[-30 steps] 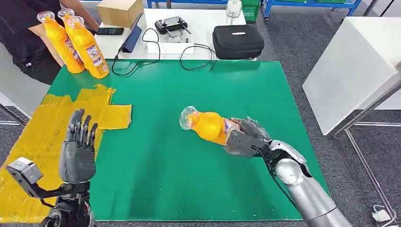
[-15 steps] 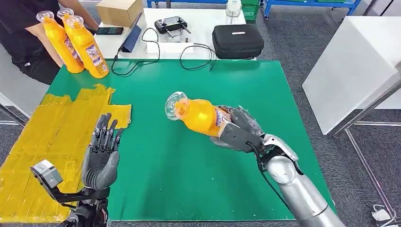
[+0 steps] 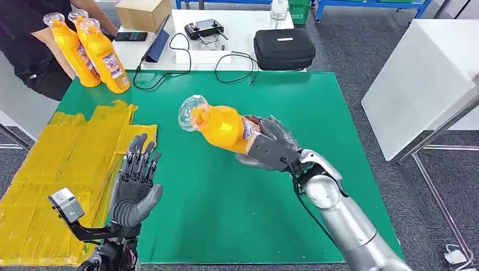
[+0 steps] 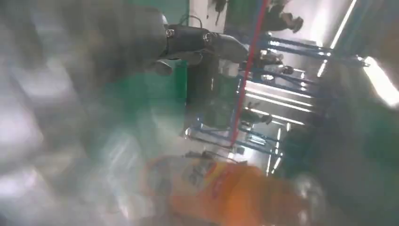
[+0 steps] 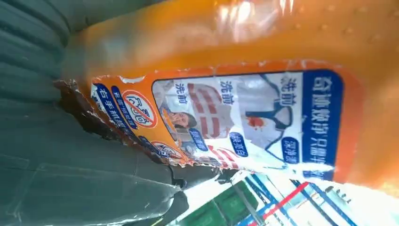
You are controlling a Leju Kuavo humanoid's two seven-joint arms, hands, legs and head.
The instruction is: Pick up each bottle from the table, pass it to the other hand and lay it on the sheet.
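One orange bottle point(image 3: 221, 126) is in your right hand point(image 3: 270, 149), gripped around its lower body and held above the green table point(image 3: 237, 214); it lies tilted, with the clear cap end pointing away from the hand toward your left side. Your right wrist view shows the bottle's printed label point(image 5: 244, 117) pressed close against the grey palm. Your left hand point(image 3: 134, 183) is raised with the fingers spread, holding nothing, well apart from the bottle and below its cap end. Just beyond your left hand, on its outer side, lies the yellow sheet point(image 3: 62, 152), flat on the table. Far past that hand, at the table's far corner, three more orange bottles point(image 3: 90, 51) stand upright in front of a person point(image 3: 34, 45) in a dark top. Your left wrist view is blurred but still shows an orange bottle with its label and blue shelving.
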